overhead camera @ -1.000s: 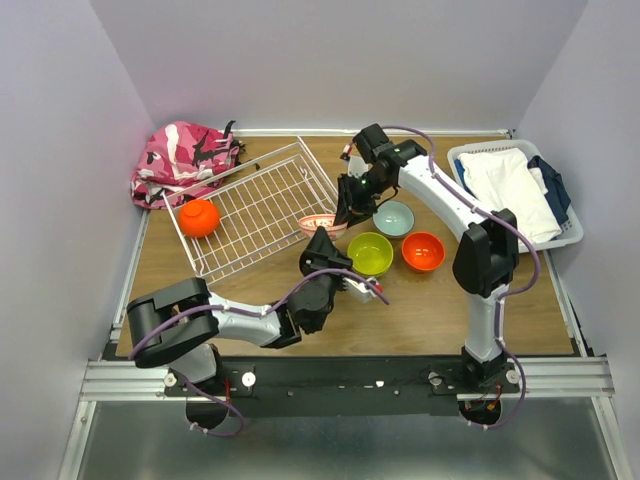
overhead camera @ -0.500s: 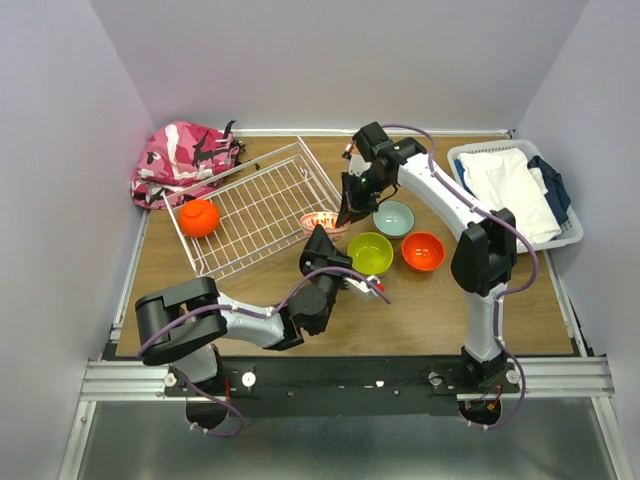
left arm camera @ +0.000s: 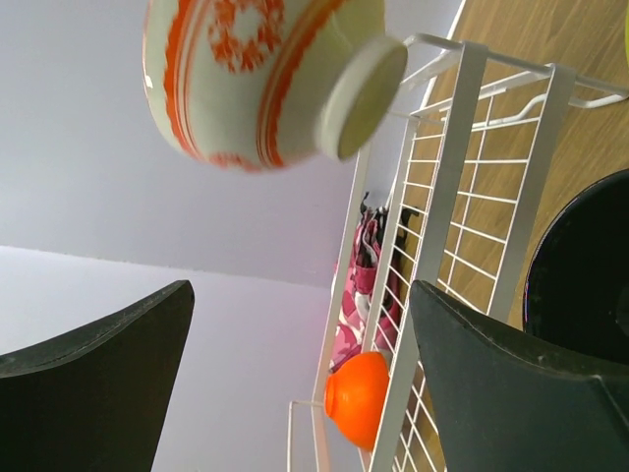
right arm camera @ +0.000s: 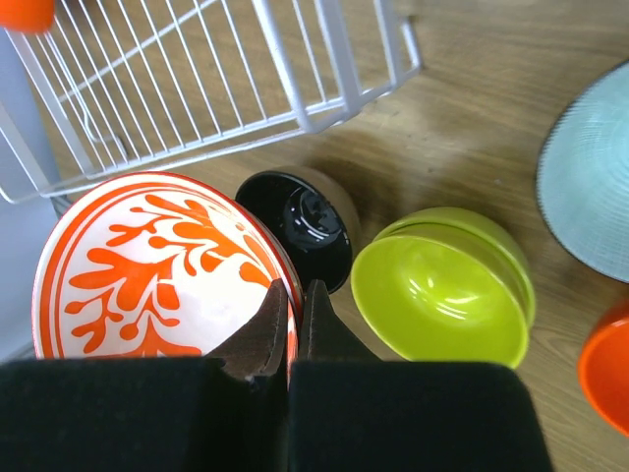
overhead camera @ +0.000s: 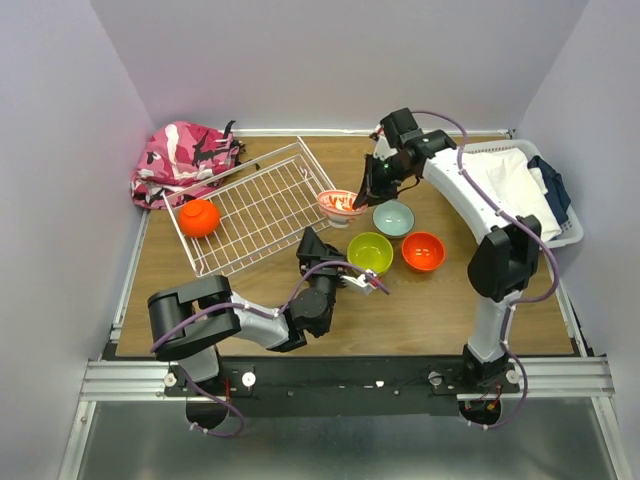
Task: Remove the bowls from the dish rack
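**A:** What worries you here?

**B:** The right gripper (overhead camera: 370, 188) has its fingers closed tight on one thin bit of the patterned bowl (overhead camera: 341, 204)'s rim. The bowl hangs tilted in the air, just off the near corner of the dish rack (overhead camera: 250, 212). With so narrow a hold on a glossy rim, I judge it may slip or swing.

**A:** And underneath?

**B:** The tan bowl with the black inside (right arm camera: 270, 202) and the lime-green bowl (overhead camera: 369, 253) sit close below, so a drop would likely chip one of them. The left gripper (overhead camera: 312, 244) hovers nearby, spread wide and holding nothing. A hasty descent could clip it.

**A:** The bowl itself?

**B:** Small, round and footed, white with an orange-red leafy pattern inside and bands outside. One orange bowl (overhead camera: 199, 217) sits in the rack. The pale teal bowl (overhead camera: 393, 217) and the second orange bowl (overhead camera: 423, 251) stand on the table.
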Motion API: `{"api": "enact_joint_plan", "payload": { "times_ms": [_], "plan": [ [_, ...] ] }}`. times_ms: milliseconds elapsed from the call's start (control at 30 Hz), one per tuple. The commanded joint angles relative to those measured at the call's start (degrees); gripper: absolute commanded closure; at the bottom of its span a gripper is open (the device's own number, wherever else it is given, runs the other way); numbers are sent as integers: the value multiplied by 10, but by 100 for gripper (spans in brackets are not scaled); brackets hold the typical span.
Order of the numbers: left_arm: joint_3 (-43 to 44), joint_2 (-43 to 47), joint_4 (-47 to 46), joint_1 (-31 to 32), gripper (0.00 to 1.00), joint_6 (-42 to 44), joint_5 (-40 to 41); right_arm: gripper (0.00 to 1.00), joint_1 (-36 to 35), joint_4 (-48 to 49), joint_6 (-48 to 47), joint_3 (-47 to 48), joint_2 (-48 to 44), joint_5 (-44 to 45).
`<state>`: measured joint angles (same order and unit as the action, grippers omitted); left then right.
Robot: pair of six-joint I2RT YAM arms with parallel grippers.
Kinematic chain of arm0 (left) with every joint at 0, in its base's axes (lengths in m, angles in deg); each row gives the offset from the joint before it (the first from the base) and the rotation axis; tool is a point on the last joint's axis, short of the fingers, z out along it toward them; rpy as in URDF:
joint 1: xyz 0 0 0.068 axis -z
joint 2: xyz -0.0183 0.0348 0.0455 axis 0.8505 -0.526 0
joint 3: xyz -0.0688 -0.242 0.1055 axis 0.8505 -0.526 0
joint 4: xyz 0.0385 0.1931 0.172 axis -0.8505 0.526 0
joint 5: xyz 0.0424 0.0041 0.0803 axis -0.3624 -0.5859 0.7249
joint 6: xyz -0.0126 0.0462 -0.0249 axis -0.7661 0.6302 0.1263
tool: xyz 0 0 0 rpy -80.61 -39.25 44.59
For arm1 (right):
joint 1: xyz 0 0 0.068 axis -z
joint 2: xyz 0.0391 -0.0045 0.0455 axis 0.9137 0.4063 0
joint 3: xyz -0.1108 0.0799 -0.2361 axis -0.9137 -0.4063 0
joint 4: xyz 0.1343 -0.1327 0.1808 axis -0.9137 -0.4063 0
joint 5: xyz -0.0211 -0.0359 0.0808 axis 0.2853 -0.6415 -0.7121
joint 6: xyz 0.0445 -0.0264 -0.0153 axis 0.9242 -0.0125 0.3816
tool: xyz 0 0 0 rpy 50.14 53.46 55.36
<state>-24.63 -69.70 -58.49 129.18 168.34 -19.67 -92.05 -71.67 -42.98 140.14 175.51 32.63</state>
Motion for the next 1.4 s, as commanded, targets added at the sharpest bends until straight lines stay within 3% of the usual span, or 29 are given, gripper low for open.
{"api": "enact_joint_plan", "payload": {
  "times_ms": [0, 267, 433, 600, 800, 1000, 1167, 1367],
  "plan": [
    [3, 9, -151, 5, 1, -58, 34, 99, 17, 39, 25, -8, -45, 23],
    [7, 76, 3, 5, 1, -213, 28, 99, 33, 70, 34, -19, -77, 76],
    [20, 143, 184, 5, 1, -342, -3, 99, 51, 88, 27, -23, -100, 131],
    [65, 201, 437, -12, 1, -559, -99, 99, 62, 145, 9, -70, -142, 228],
    [117, 241, 605, -93, 1, -694, -230, 99, 74, 275, -11, -224, -219, 304],
    [167, 267, 695, -210, 1, -808, -392, 99, 85, 410, -19, -387, -257, 324],
    [189, 276, 742, -296, 1, -875, -508, 99, 91, 498, -24, -469, -279, 311],
    [156, 280, 714, -358, 1, -915, -519, 99, 93, 571, -33, -522, -274, 323]
  ]
}}
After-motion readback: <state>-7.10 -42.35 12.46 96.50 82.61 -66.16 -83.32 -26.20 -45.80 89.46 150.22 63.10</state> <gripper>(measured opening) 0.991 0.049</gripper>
